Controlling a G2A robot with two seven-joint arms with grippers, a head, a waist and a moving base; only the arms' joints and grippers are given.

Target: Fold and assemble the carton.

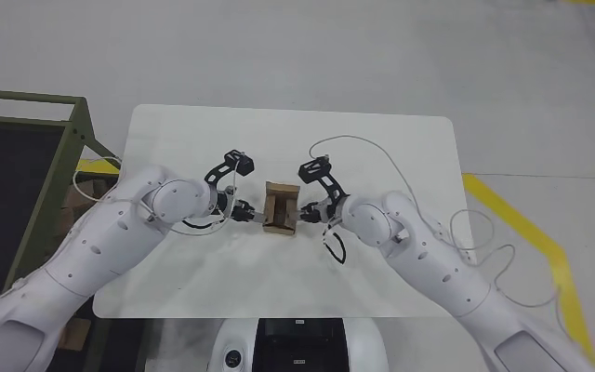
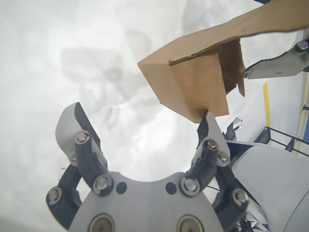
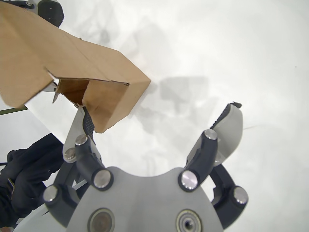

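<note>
Left wrist view puts the left hand [image 2: 142, 112] closest to us, its 2 fingers [image 2: 70, 126] spread wide apart and clamped on nothing. The tip of 1 of them touches the lowest corner of the brown carton [image 2: 193, 83]. The carton sits just beyond the hand as a partly opened cardboard sleeve, with a loose flap sticking out to the side.

From the right wrist view we see much the same. The right hand [image 3: 157, 109] also has its 2 fingers far apart and grips nothing. The tip of 1 finger rests against the near rim of the carton's open end.

Past the carton, each wrist view shows us a finger of the opposite hand at the carton's far side.

From the top view we find the carton at the middle of the white bench [image 1: 279, 139], between the 2 hands. The left hand touches 1 side and the right hand the opposite side. Its open end faces up. We cannot tell whether it stands on the bench or hangs just above it.

A thin cable [image 1: 349, 138] loops over the bench behind the right arm. Farther off, a green-framed cart [image 1: 23, 177] stands beside the bench on the left arm's side. Yellow tape [image 1: 516, 215] marks the floor on the right arm's side.
</note>
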